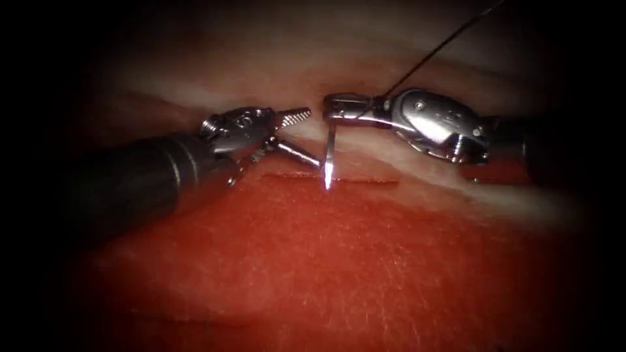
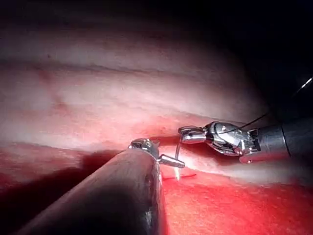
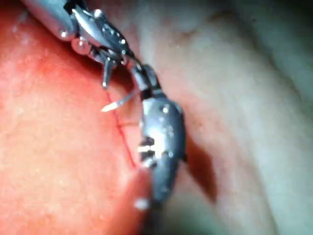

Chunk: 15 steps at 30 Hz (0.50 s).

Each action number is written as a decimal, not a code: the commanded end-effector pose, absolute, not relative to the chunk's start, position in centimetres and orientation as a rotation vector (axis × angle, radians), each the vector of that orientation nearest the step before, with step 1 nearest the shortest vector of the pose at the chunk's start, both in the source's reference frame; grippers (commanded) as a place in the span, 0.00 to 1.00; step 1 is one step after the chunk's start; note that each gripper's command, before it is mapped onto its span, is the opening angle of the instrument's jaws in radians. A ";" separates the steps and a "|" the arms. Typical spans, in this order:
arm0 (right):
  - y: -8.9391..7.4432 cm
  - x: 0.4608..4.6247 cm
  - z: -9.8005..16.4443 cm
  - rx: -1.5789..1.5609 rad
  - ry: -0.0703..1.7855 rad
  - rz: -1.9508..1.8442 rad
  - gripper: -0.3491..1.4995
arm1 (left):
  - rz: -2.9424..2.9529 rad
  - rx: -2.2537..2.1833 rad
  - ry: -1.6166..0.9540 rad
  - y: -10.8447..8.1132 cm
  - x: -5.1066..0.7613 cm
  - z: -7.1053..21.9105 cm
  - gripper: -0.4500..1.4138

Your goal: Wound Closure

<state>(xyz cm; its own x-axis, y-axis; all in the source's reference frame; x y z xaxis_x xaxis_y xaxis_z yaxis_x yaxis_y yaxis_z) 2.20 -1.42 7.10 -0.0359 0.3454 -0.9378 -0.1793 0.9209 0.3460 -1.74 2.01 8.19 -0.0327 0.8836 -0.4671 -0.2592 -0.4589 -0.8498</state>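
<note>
Needle (image 1: 329,156) hanging point-down from the right tool (image 1: 339,107), jaws clamped on its upper end, tip just at the cut (image 1: 365,180), not in the tissue (image 1: 339,261) as far as can be told. Left tool (image 1: 287,133) gaping wide beside it, holding nothing. Thread (image 1: 443,45) trailing off toward the tissue's far right corner. Cut lying open, no stitch visible; closing seemingly all left to do.

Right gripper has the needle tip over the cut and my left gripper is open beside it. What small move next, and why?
Probably bring the open left gripper and the needle together so its jaws go around the needle. The right gripper is shut on the needle's upper end, the tip points down at the cut, not in tissue. The left gripper is open, holding nothing; thread trails clear behind.
</note>
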 end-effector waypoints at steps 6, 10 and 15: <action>-1.4 2.35 7.1 0.086 1.561 0.375 0.00 | 1.529 -1.292 -0.811 2.1 -1.78 8.2 0.63; -1.4 2.37 7.1 0.065 1.571 0.365 0.00 | 1.504 -1.273 -0.827 2.1 -1.80 8.1 0.51; -1.5 2.40 7.0 0.035 1.588 0.347 0.00 | 1.503 -1.274 -0.825 2.1 -1.83 8.2 0.49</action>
<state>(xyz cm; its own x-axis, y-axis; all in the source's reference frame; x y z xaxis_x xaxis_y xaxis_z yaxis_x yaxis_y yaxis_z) 2.31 -1.47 7.01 -0.0516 0.2370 -0.9701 -0.1930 0.9508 0.2425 -1.79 2.06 8.11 0.0108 0.9488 -0.3157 -0.2401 -0.3040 -0.9219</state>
